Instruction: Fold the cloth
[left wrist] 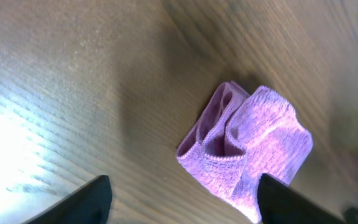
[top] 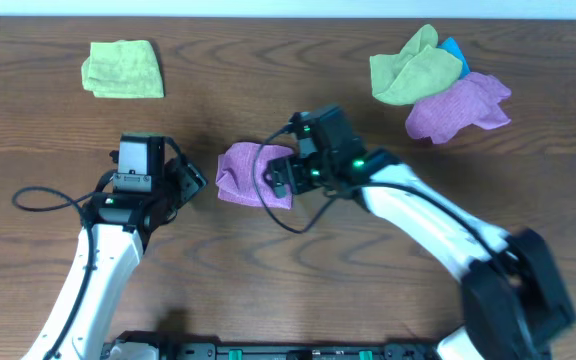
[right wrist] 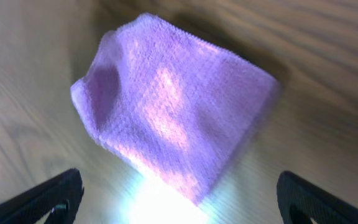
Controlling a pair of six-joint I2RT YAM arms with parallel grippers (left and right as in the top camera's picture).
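The cloth (top: 246, 174) is a lilac-purple towel lying folded into a small thick wad at the middle of the wooden table. In the left wrist view the cloth (left wrist: 247, 149) shows its layered folded edges. In the right wrist view the cloth (right wrist: 173, 106) lies flat on the wood ahead of the jaws. My left gripper (top: 193, 180) is just left of the cloth, open, with nothing between its fingers (left wrist: 86, 202). My right gripper (top: 280, 178) hangs over the cloth's right edge, open wide, its fingers (right wrist: 48, 199) apart from the fabric.
A light green cloth (top: 123, 68) lies at the back left. At the back right sits a heap of a green cloth (top: 413, 65), a blue one (top: 455, 52) and a second purple cloth (top: 458, 108). A black cable (top: 43, 200) loops left of the left arm.
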